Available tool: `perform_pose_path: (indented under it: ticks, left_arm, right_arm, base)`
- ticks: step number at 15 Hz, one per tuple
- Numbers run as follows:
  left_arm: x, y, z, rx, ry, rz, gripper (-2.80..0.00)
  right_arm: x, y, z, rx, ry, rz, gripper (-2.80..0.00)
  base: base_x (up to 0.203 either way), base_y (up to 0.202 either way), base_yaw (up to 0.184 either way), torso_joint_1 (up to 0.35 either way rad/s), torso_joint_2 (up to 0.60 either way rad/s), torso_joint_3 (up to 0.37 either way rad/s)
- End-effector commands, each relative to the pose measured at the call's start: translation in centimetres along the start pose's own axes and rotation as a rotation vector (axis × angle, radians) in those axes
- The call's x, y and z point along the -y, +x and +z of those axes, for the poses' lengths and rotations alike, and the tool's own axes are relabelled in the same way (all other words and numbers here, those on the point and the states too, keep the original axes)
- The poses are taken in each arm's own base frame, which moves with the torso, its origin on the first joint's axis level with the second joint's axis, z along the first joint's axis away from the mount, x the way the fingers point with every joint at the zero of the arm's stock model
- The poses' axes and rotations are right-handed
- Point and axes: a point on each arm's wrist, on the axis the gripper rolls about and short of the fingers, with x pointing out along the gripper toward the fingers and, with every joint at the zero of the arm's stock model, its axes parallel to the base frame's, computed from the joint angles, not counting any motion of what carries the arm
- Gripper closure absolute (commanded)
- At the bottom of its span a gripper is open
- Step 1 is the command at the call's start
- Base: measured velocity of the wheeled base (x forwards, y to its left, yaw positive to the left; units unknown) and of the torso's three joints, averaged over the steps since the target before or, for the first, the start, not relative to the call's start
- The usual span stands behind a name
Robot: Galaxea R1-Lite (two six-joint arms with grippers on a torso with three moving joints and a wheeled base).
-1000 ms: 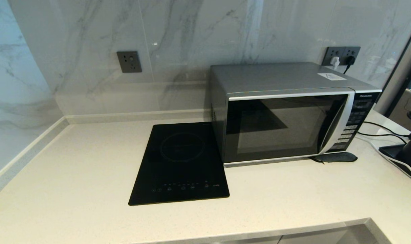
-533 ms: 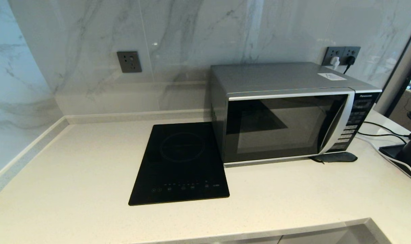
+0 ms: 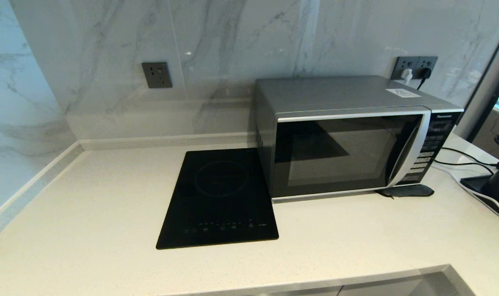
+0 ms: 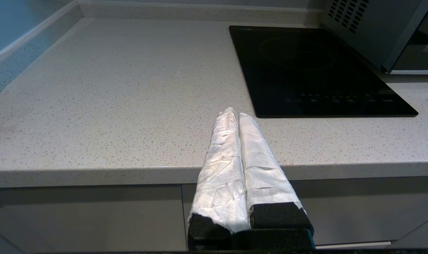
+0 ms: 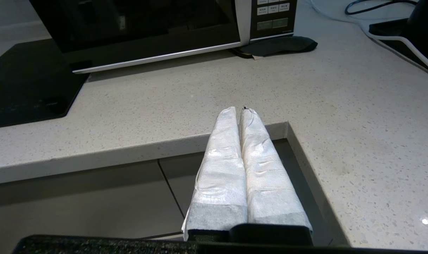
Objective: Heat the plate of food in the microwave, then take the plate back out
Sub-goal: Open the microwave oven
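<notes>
Only legible txt – "Panasonic" on the microwave (image 3: 348,135), top of its button panel (image 3: 432,144); btn labels & top sticker unreadable.

We see a silver microwave (image 3: 348,135) with a dark glass door and a black button panel. Beside it lies a flat black hob (image 3: 218,197). The countertop (image 3: 89,197) is pale cream with fine speckles. The wall (image 3: 233,49) is white marble with grey veins and carries a dark grey socket (image 3: 156,75). Both grippers' fingers (image 4: 231,148) (image 5: 228,155) are wrapped in white.
</notes>
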Motion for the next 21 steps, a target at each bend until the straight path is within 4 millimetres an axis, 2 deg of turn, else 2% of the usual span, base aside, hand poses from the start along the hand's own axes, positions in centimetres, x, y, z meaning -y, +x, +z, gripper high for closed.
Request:
perform_pose_path:
  ticks: [1, 21]
  left_arm:
    - [0.00, 0.01, 0.01, -0.001, -0.001, 0.001, 0.00]
    - [0.00, 0.01, 0.01, -0.001, -0.001, 0.001, 0.00]
  right_arm:
    - [0.03, 0.06, -0.17, -0.008, 0.001, -0.002, 0.00]
    - [0.02, 0.05, -0.14, -0.008, 0.001, -0.002, 0.00]
  base:
    - [0.000, 0.000, 0.000, 0.000, 0.00, 0.000]
    - [0.000, 0.000, 0.000, 0.000, 0.00, 0.000]
